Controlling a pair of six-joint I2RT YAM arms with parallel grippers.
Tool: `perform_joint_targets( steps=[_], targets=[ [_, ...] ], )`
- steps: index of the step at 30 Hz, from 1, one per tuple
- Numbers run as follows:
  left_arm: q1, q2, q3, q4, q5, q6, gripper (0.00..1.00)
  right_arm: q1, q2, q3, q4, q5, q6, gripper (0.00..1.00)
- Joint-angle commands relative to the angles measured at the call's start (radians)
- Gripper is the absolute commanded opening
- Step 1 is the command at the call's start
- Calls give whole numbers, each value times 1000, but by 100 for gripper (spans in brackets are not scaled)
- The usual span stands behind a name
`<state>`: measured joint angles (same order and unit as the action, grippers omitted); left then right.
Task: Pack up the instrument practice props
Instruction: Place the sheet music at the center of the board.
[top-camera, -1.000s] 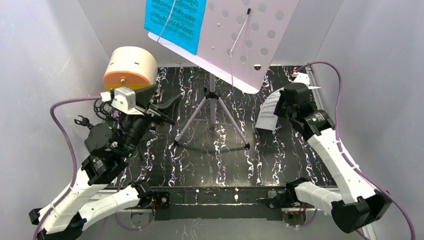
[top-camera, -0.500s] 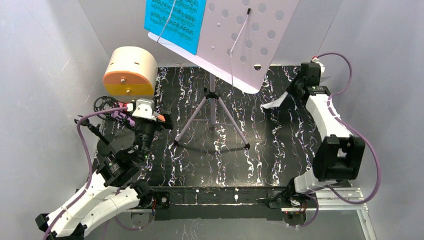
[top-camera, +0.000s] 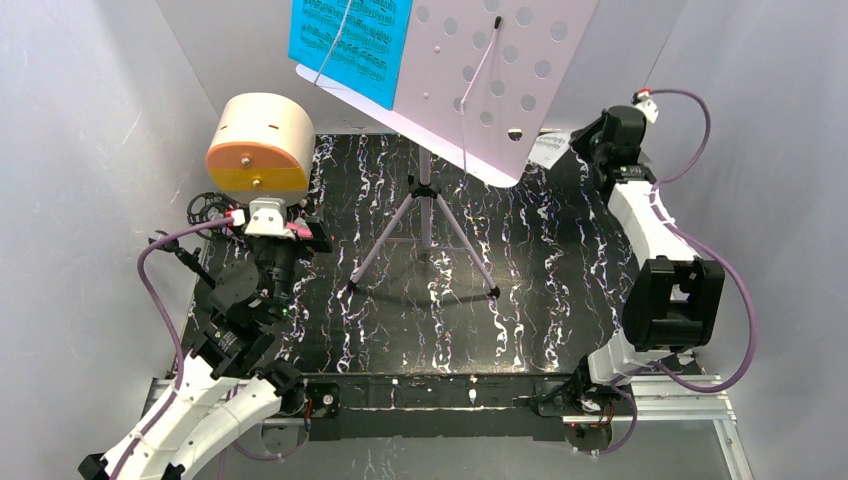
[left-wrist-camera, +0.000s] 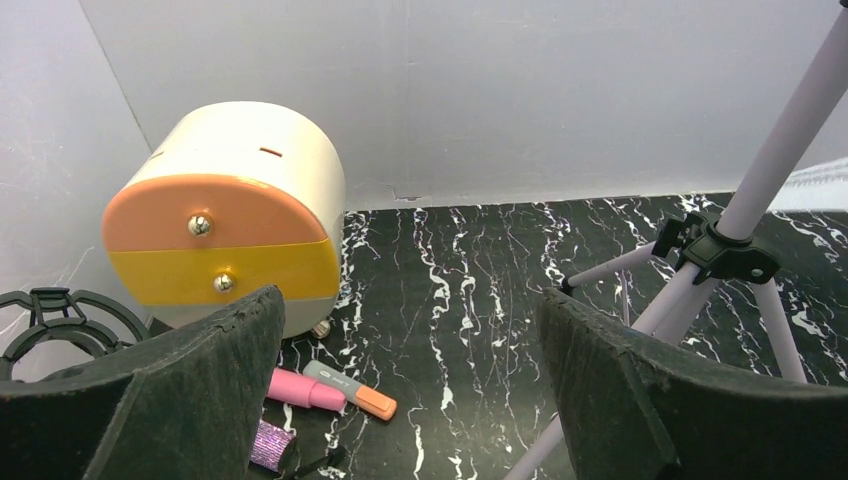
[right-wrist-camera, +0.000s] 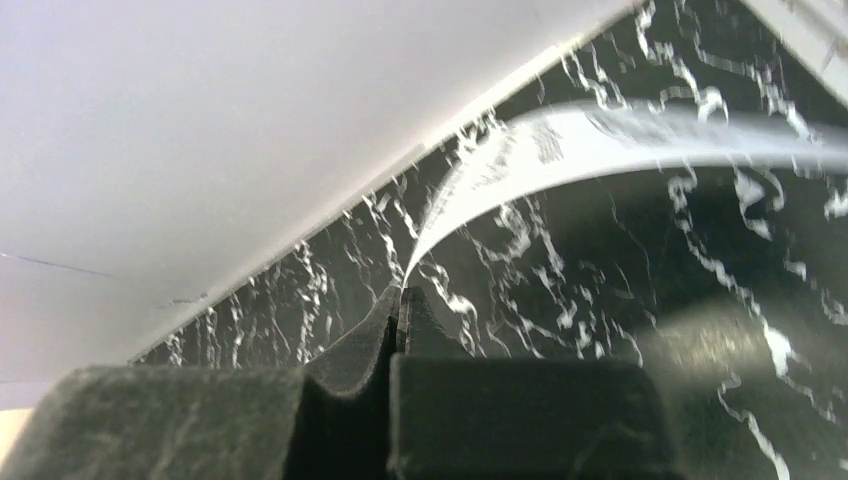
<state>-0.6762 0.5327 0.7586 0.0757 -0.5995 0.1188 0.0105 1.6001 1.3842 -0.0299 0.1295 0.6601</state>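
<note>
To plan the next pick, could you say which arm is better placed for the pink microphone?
Left: the open left gripper hovers by the pink microphone; the right gripper, far off, holds white sheet music.

White arms (top-camera: 205, 412) carry black joints and black fingers (left-wrist-camera: 150, 400) (purple cables (top-camera: 141, 275) alongside).

Top view: fixed above and behind my bases, looking steeply down on the whole marbled table (top-camera: 560, 290). Left wrist view: well above the tabletop, facing the far wall (left-wrist-camera: 500, 90); shares the drawer box (left-wrist-camera: 225, 230) and stand tripod (left-wrist-camera: 715, 250) with top. Right wrist view: very close, far right corner, facing a wall; shares the white sheet (right-wrist-camera: 620, 135).
</note>
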Motion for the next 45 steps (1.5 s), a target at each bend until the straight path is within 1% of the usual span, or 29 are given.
perform_joint_targets(
  steps=[1, 4, 7, 10, 15, 20, 23, 27, 34, 35, 37, 38, 43, 45],
  targets=[
    [19, 1, -5, 30, 15, -27, 94, -1, -37, -199, 142, -17, 97, 1],
    [24, 3, -7, 30, 23, -32, 94, -1, -42, -347, 191, -25, 167, 1],
    [27, 4, -7, 29, 25, -36, 94, -1, -64, -488, 251, -1, 239, 1],
    [33, 5, -7, 29, 32, -40, 95, 0, -94, -608, 298, 66, 343, 1],
    [44, 3, -9, 28, 42, -51, 95, 0, -163, -746, 335, 200, 510, 1],
    [54, 4, -10, 29, 47, -58, 95, -1, -171, -781, 350, 284, 633, 1],
    [59, 6, -12, 30, 49, -61, 95, 0, -119, -766, 375, 265, 658, 1],
    [65, 6, -14, 32, 50, -62, 95, 0, -53, -731, 344, 226, 707, 1],
    [75, 11, -16, 35, 56, -69, 95, 0, -14, -738, 307, 211, 801, 1],
    [76, 11, -16, 36, 56, -69, 95, 0, -12, -735, 298, 212, 806, 4],
    [78, 12, -18, 36, 58, -70, 94, 0, -6, -728, 291, 204, 799, 20],
    [79, 12, -18, 36, 59, -71, 95, 0, -5, -721, 284, 195, 793, 25],
    [87, 21, -18, 36, 80, -82, 95, 0, -19, -715, 272, 134, 749, 48],
    [90, 27, -18, 36, 95, -89, 95, -1, -30, -710, 262, 98, 710, 53]
  ],
)
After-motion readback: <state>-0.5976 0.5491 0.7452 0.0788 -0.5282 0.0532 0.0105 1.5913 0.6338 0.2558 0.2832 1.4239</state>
